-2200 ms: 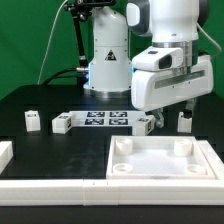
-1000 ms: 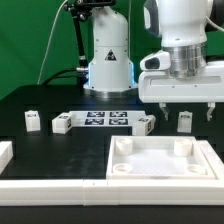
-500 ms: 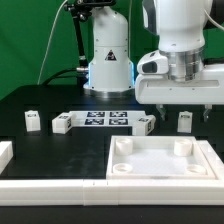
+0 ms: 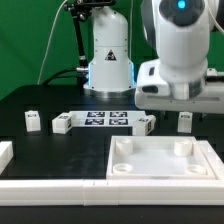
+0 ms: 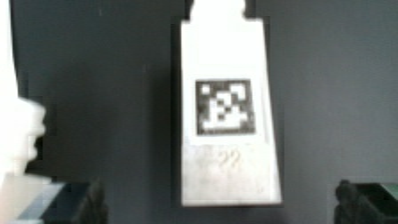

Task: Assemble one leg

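Note:
Several small white legs with tags stand on the black table in the exterior view: one (image 4: 32, 121) at the left, one (image 4: 62, 123) by the marker board's left end, one (image 4: 147, 122) at its right end, one (image 4: 185, 121) further right. My gripper (image 4: 178, 100) hangs above the rightmost one, touching nothing. In the wrist view a leg (image 5: 228, 110) lies lengthwise below my gripper (image 5: 221, 205), its tag facing up. The dark fingertips (image 5: 71, 200) stand wide apart on either side of its near end. The gripper is open and empty.
The marker board (image 4: 105, 120) lies flat mid-table. The wide white square panel (image 4: 165, 160) with round corner sockets lies in front at the exterior view's right. A white rail (image 4: 40, 183) runs along the front edge. A blurred white part (image 5: 22, 130) shows beside the leg.
The hand has turned and tilted above the rightmost leg, its body now wider in the exterior view. The legs and panel have not moved. The gripper stays open.

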`<state>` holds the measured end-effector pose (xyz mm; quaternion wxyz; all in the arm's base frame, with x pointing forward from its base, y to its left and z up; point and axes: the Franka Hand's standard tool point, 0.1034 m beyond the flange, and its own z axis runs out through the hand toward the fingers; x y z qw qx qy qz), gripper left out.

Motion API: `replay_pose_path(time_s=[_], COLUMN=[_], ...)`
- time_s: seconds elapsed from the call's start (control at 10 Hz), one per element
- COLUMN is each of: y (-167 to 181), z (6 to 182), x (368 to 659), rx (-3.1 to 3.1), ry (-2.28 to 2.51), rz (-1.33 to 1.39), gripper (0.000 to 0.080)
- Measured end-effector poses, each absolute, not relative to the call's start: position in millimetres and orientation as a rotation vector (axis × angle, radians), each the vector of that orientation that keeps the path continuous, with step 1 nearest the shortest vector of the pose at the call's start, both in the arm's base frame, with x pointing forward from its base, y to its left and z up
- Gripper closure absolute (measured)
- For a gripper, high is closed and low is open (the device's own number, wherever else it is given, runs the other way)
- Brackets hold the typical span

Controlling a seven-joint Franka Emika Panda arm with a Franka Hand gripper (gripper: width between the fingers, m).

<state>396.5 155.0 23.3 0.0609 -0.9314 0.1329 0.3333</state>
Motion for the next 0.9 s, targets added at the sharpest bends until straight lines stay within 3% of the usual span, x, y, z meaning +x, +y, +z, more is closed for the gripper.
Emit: replay_pose_path(time_s=[0.4,0.9], y=[158.4,164.7], z=[9.8,4.6], x=[383.2,371.8], rx=[-2.611,-2.62], ry=[0.378,0.362], rz=[1.412,1.418], gripper=[0.015,0.015])
